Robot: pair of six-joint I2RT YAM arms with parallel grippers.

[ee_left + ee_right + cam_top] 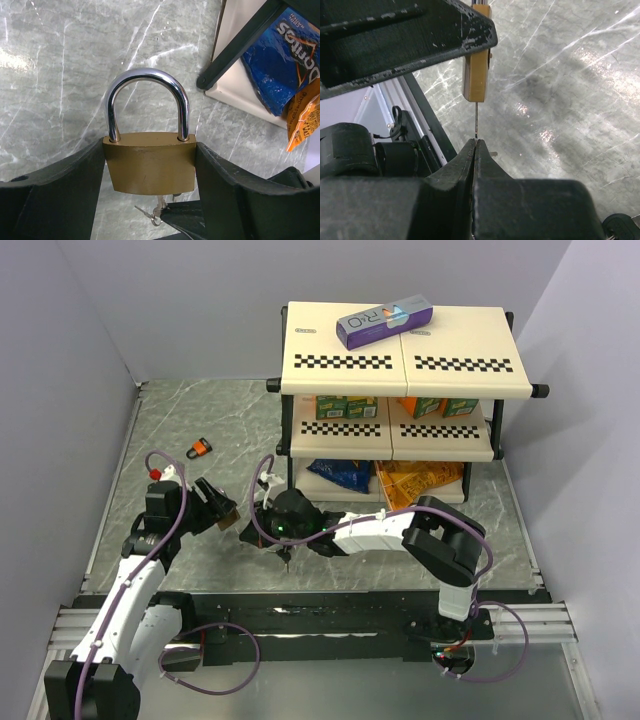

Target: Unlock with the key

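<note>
Brass padlock with a polished silver shackle [149,167] is clamped by its two side faces between the black fingers [60,192] of the left end effector [222,512], shackle upright and closed into the body in the left wrist view. The lock is held off the grey marble-pattern tabletop [200,410], just left of the right arm's tip. Right end effector [475,145]: fingers pressed together, pinching the thin silver metal key [476,119] at its lower end. The key's blade runs straight up from the fingertips and meets the underside of the brass padlock; depth of insertion cannot be read. From the left wrist, a small wire ring with further silver key ends [152,212] hangs directly under the lock body. Small orange-and-black padlock [201,448] lies on the tabletop well apart, toward the far left. Cream three-tier shelf rack with checkered edge strips [400,365] stands at the far right; purple carton [385,322] lies on its top, green cartons [345,405] on the middle tier, blue snack bag [340,475] and orange snack bag [415,480] at the bottom.
</note>
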